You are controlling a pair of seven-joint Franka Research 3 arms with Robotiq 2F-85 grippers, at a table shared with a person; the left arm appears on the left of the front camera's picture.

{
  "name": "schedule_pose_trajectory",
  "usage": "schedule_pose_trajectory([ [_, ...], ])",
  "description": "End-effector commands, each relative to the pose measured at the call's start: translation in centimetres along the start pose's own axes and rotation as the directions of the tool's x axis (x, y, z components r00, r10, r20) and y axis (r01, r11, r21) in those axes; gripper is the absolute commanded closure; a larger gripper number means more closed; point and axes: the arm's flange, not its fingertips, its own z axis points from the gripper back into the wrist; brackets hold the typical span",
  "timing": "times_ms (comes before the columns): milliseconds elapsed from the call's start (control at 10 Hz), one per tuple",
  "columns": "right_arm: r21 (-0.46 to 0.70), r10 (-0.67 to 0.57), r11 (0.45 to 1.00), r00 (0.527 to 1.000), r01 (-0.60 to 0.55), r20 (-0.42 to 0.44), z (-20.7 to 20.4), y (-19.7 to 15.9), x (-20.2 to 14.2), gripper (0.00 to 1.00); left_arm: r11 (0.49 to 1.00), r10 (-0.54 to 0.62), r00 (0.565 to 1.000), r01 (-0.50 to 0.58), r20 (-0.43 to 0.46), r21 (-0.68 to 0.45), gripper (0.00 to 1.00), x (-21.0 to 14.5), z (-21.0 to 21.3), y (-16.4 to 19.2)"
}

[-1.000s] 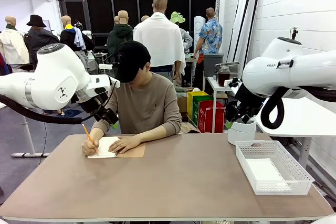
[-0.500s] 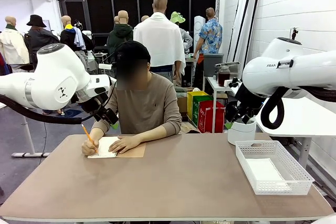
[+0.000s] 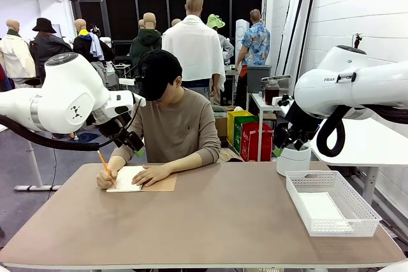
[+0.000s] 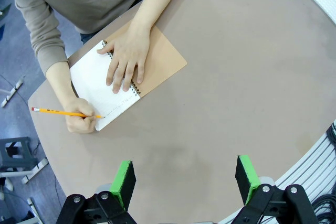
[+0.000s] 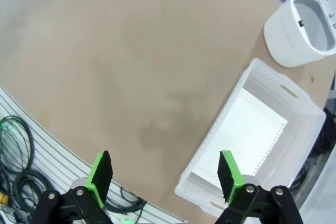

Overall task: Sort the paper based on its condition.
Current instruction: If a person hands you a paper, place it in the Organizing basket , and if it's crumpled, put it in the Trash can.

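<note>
Paper (image 4: 89,80) is held under the person's hands (image 4: 126,59) at the table's (image 4: 236,77) far left, down below the left end effector (image 4: 184,169) and far from the right end effector (image 5: 163,174), both spread wide apart.

Bench (image 3: 217,221) in front of me: brown top, rounded corners, mostly bare. On my far left a spiral notebook (image 3: 126,181) lies open, its brown cover flat on the surface, with a person's hand (image 3: 152,174) flat on the page. At my right edge sits a white perforated basket (image 3: 344,227).
</note>
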Motion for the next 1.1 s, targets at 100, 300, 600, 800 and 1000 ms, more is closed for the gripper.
schedule_pose_trajectory([
  [100,0.004,0.000,1.000,1.000,0.000,-0.007,0.10,0.03,0.03,0.00,1.000,-0.005,1.000,0.005,-0.002,0.006,0.00,-0.05,0.00,0.19],
  [300,0.004,0.000,1.000,1.000,0.000,-0.007,0.10,0.03,0.03,0.00,1.000,-0.005,1.000,0.005,-0.002,0.006,0.00,-0.05,0.00,0.19],
  [600,0.004,0.000,1.000,1.000,0.000,-0.007,0.10,0.03,0.03,0.00,1.000,-0.005,1.000,0.005,-0.002,0.006,0.00,-0.05,0.00,0.19],
  [800,0.004,0.000,1.000,1.000,0.000,-0.007,0.10,0.03,0.03,0.00,1.000,-0.005,1.000,0.005,-0.002,0.006,0.00,-0.05,0.00,0.19],
  [1000,0.004,0.000,1.000,1.000,0.000,-0.007,0.10,0.03,0.03,0.00,1.000,-0.005,1.000,0.005,-0.002,0.006,0.00,-0.05,0.00,0.19],
])
